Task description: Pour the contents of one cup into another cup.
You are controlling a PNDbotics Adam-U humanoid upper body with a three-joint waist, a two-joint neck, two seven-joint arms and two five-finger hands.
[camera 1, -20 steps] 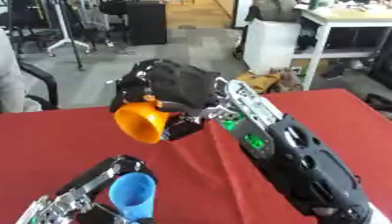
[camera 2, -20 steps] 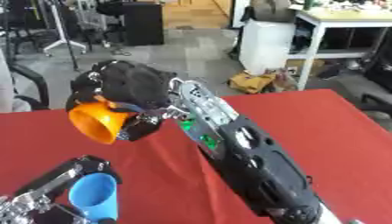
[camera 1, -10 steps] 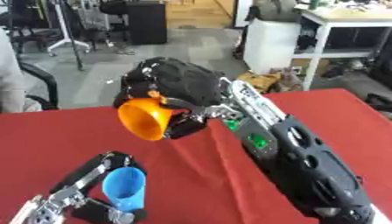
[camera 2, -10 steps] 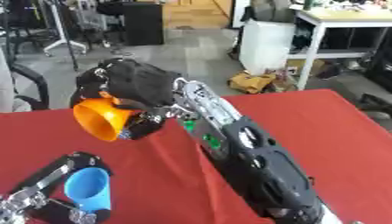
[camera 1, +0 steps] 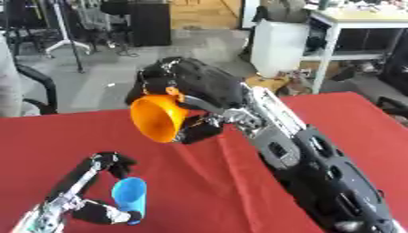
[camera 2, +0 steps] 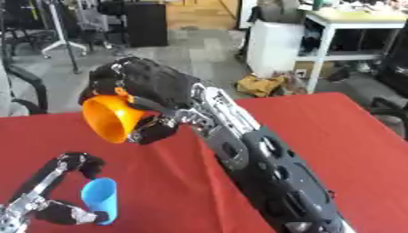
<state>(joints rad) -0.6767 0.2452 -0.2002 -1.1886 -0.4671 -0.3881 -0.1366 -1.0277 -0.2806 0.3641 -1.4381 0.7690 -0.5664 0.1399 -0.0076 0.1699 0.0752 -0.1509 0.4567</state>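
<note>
The orange cup (camera 1: 159, 118) hangs in the air above the red table (camera 1: 343, 113), a little up and left of the middle of the left eye view. It is tipped well over on its side, its open mouth facing down toward 7 o'clock and its narrow base pointing up toward 1 o'clock. The right hand (camera 1: 195, 88) holds it, with the fingers curled round the base end and the thumb below the cup's body; its arm runs off toward 5 o'clock, filling the lower right of the view.

From the orange cup, the blue cup (camera 1: 130, 196) lies toward 7 o'clock, well below it and apart from it. The blue cup leans slightly, its open mouth turned up. The left hand (camera 1: 95, 200) grips it near the lower left corner, with the fingers (camera 1: 108, 164) arched over the rim side and the thumb pressed against the cup's lower part.
</note>
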